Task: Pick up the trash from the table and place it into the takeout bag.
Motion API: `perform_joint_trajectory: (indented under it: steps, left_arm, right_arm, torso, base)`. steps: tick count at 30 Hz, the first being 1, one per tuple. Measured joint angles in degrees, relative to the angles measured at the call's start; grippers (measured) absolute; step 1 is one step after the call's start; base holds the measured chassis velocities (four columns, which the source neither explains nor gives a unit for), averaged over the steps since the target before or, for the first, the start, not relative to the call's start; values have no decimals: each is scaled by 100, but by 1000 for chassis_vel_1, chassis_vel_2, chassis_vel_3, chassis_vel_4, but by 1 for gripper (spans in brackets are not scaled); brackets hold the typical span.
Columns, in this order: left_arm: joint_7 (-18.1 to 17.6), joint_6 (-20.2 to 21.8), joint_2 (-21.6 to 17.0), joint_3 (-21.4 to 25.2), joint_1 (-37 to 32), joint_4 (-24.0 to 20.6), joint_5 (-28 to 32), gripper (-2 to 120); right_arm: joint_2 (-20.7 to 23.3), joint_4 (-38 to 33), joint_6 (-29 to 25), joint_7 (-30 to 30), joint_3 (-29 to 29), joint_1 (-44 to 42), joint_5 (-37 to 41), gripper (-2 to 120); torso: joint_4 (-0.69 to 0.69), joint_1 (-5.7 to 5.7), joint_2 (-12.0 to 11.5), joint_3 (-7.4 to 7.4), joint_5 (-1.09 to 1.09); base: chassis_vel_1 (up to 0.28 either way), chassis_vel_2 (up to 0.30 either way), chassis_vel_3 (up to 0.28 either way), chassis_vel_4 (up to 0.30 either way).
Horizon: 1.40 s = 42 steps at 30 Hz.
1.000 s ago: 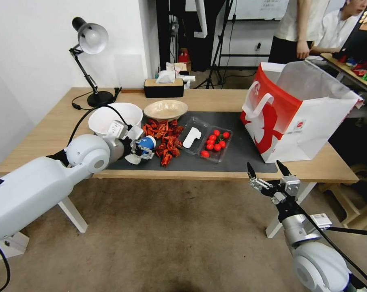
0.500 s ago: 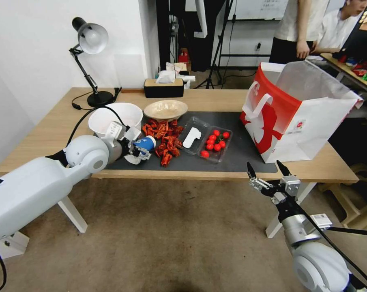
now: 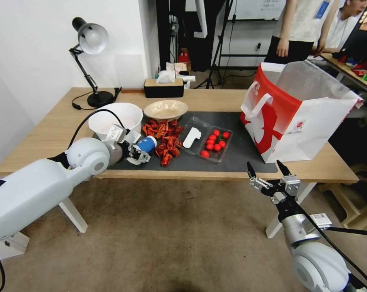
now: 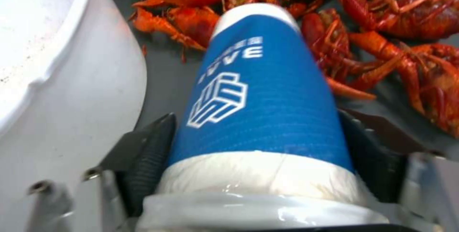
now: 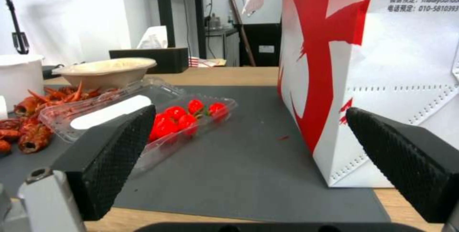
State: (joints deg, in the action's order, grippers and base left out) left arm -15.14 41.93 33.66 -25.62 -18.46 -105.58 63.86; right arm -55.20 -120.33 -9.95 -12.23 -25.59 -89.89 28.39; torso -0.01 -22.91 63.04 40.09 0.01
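While the right gripper point(image 3: 269, 170) waits with its fingers spread wide and empty just off the near edge of the table point(image 3: 53, 129), in front of the takeout bag point(image 3: 301, 117), the left gripper point(image 3: 139, 151) is clamped on the blue-white paper cup point(image 3: 146, 143), its two black ribbed pads point(image 4: 150, 153) pressing opposite sides of the cup near the lidded end. In the left wrist view the cup point(image 4: 258, 106) lies tilted over, its long axis running away from the palm: the white plastic lid sits against the gripper and the narrow white base points out over the pile of red crayfish shells point(image 4: 382, 34). From the head camera, that axis runs from near-left to far-right, base aimed toward the shells point(image 3: 164, 140) and the clear tray of cherry tomatoes point(image 3: 215, 142). The cup lies on the dark grey mat point(image 3: 232, 121), close beside the large white tub point(image 3: 112, 117) and in front of the shallow beige bowl point(image 3: 166, 108). Compared with a second ago, the left gripper has been lowered slightly and the cup has stayed where it lay; the right arm has not shifted.
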Motion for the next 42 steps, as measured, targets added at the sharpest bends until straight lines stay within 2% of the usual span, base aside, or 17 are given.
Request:
perform_joint_trajectory:
  steps: [3, 12, 15, 18, 20, 23, 29, 31, 32, 33, 35, 36, 38, 39, 40, 41, 42]
  left_arm:
    - [-44, -5, 17, -31, 9, 24, 4, 68]
    - [-84, -7, 19, -3, -14, 38, 45, 67]
    - [-95, 9, 19, 137, -54, -7, 162, 67]
    - [-21, 34, 4, 540, -91, -194, 357, 67]
    - [12, 34, -6, 658, -96, -239, 392, 65]
    - [191, 33, -32, 1095, -128, -492, 561, 65]
    - [449, 26, 70, 1361, 179, -769, 985, 65]
    - [497, 23, 237, 1336, 553, -762, 1255, 65]
    - [497, 19, 460, 1213, 983, -639, 1450, 65]
    - [497, 19, 460, 1213, 983, -639, 1450, 65]
    - [495, -15, 912, 966, 1634, -280, 1585, 65]
    - [495, -15, 912, 966, 1634, -280, 1585, 65]
    - [509, -167, 1551, 609, 2265, 244, 1636, 65]
    - [509, -167, 1551, 609, 2265, 244, 1636, 65]
    - [550, -261, 1880, 442, 2523, 522, 1647, 65]
    - [550, -261, 1880, 442, 2523, 522, 1647, 65]
    - [597, -328, 2266, 272, 2776, 851, 1647, 65]
  right_arm:
    - [-1, 1, 1, -8, 1, -3, 0, 100]
    - [7, 1, 4, -21, 1, -1, 0, 100]
    - [8, 1, 6, -25, 1, 1, 0, 100]
    - [13, -20, 12, -39, 0, 3, 1, 100]
    - [16, -31, 16, -41, -2, 2, 2, 100]
    - [34, -66, 22, -47, -34, -17, 9, 100]
    - [54, -107, 26, -52, -102, -51, 35, 100]
    - [52, -127, 29, -53, -118, -71, 38, 100]
    - [28, -152, 30, -54, -132, -109, 37, 100]
    - [28, -152, 30, -54, -132, -109, 37, 100]
    - [-13, -186, 33, -54, -175, -186, 21, 100]
    - [-13, -186, 33, -54, -175, -186, 21, 100]
    - [-59, -223, 33, -53, -237, -260, 3, 100]
    - [-59, -223, 33, -53, -237, -260, 3, 100]
    - [-80, -243, 33, -52, -277, -295, -2, 100]
    - [-80, -243, 33, -52, -277, -295, -2, 100]
    - [-103, -250, 33, -52, -309, -322, -4, 100]
  torso:
    - [0, 0, 0, 0, 2]
    - [0, 0, 0, 1, -1]
    - [0, -2, -2, 3, -5]
    - [1, -2, -3, 3, 2]
    - [0, -2, -3, 2, 0]
    - [2, -3, -3, 2, -2]
    - [2, -1, -3, 1, 0]
    - [2, -1, -2, 1, -1]
    - [1, -1, -2, 1, 2]
    - [1, -1, -2, 1, 2]
    - [0, -1, -2, 1, 1]
    - [0, -1, -2, 1, 1]
    - [-1, -2, -2, 2, 1]
    - [-1, -2, -2, 2, 1]
    - [-1, -2, -2, 2, 2]
    - [-1, -2, -2, 2, 2]
    - [-2, -2, -2, 2, 2]
  base:
    - [0, 0, 0, 0]
    - [0, 0, 0, 0]
    - [0, 0, 0, 0]
    - [0, 0, 0, 0]
    - [0, 0, 0, 0]
    - [0, 0, 0, 0]
    - [0, 0, 0, 0]
    - [0, 0, 0, 0]
    - [0, 0, 0, 0]
    - [0, 0, 0, 0]
    - [0, 0, 0, 0]
    - [0, 0, 0, 0]
    - [0, 0, 0, 0]
    - [0, 0, 0, 0]
    - [0, 0, 0, 0]
    - [0, 0, 0, 0]
    - [0, 0, 0, 0]
